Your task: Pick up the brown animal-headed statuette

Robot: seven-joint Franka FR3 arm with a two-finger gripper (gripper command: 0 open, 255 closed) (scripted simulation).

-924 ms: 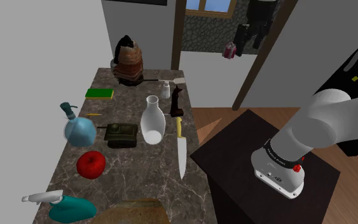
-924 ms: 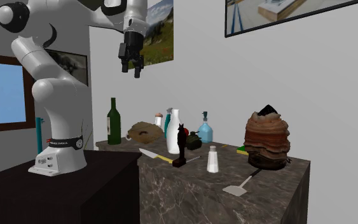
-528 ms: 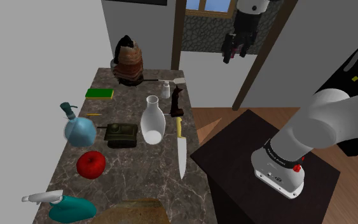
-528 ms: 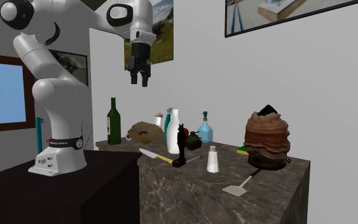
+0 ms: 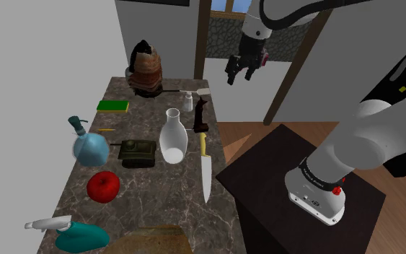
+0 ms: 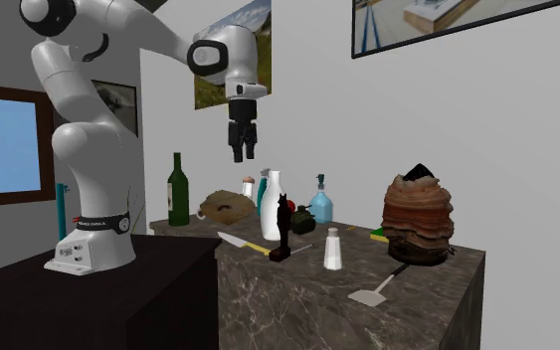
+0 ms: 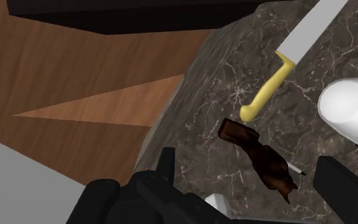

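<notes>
- Statuette point(image 5: 200, 115), brown with an animal head, stands upright on its little base on the dark marble counter point(image 5: 151, 209). It is just beside the white vase point(image 5: 173, 137), on the vase's side towards the counter's open edge.
- From where I stand nothing is touching it.
- The black gripper point(image 6: 241, 151) hangs in the air, pointing down, high above the vase and well apart from both vase and statuette.
- Its fingers point(image 7: 166, 164) stand apart and grip nothing; in the wrist view the statuette lies between them, well below.
- A yellow-handled knife point(image 5: 205, 167) lies flat near the vase, on that same edge side, its handle end close to the statuette's base.
- A dark green tank-shaped model point(image 5: 138, 151) sits just beside the vase on the opposite side.
</notes>
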